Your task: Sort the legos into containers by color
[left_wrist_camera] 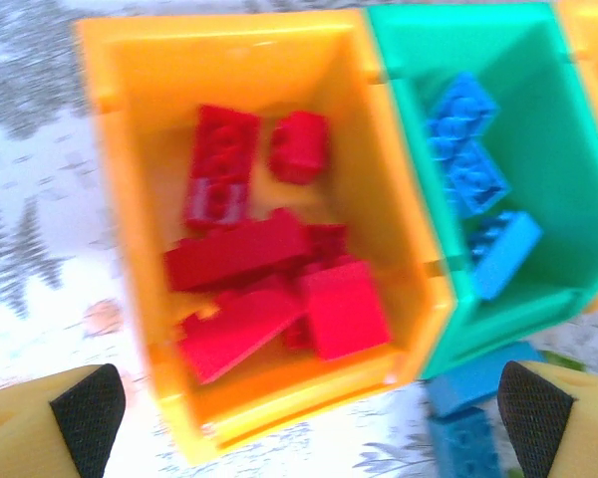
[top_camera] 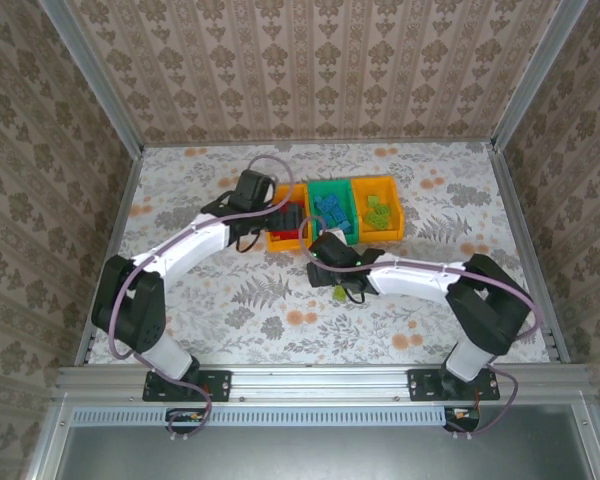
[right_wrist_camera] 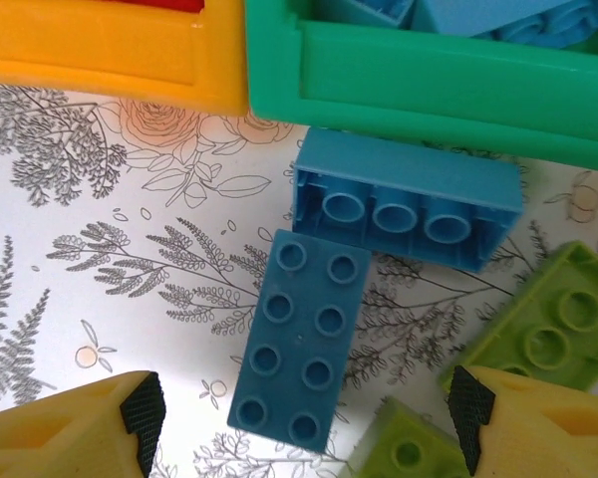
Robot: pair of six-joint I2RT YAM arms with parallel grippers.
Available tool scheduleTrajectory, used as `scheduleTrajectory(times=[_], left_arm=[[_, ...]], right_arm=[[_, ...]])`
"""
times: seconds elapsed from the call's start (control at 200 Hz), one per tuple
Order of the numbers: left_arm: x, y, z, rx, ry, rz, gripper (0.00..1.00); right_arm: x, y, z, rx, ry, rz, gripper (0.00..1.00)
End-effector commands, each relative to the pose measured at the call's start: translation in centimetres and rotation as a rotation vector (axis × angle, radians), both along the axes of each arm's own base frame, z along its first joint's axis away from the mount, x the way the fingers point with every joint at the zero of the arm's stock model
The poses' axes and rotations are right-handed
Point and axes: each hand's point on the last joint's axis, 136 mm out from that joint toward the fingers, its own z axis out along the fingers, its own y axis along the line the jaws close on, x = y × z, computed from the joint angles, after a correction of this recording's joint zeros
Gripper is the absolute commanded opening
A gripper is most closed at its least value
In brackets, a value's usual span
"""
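The containers stand in a row: a left orange bin point(top_camera: 280, 242), a green middle bin point(top_camera: 332, 185) and a right orange bin point(top_camera: 395, 205). Several red legos point(left_wrist_camera: 249, 254) lie in the left orange bin point(left_wrist_camera: 120, 199), and blue legos point(left_wrist_camera: 468, 169) lie in the green bin point(left_wrist_camera: 558, 119). My left gripper point(left_wrist_camera: 309, 408) hangs open above the red pile, holding nothing. My right gripper point(right_wrist_camera: 306, 420) is open low over the table, straddling a studs-up blue lego point(right_wrist_camera: 301, 344) without touching it. An upturned blue lego point(right_wrist_camera: 409, 199) lies against the green bin wall point(right_wrist_camera: 429, 85).
Two lime green legos point(right_wrist_camera: 548, 329) point(right_wrist_camera: 409, 453) lie close to my right finger. Another lime lego point(top_camera: 338, 293) sits on the floral table near the right forearm. A few lime legos point(top_camera: 377, 213) lie in the right orange bin. Metal rails edge the table.
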Motion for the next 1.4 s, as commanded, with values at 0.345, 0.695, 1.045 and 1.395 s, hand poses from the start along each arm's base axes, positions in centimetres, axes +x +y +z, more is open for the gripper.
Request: scheduleTrajectory(times=[0.345,0.695,1.045,1.395], left_arm=[[-1.7,6.3,-2.9,-0.038,0.056,0.137,1.0],[-2.2,7.4,-4.8,-0.034,0.094,0.154,1.0],[-2.4,7.7,-5.6,-0.032,0.105,0.15,1.0],[-3.0,8.1,-6.3,-0.013,0.1,0.14,1.0]], right_arm=[[0.8,0.0,-3.4,-0.19,0.109,-0.025,0.7],[0.9,0.9,-4.1,-0.189,0.145,0.005,0.49],[2.5,1.2,0.5,0.033,0.105,0.006,0.31],[8.8,-0.6,5.1,0.324,0.079,-0.076,0.3]])
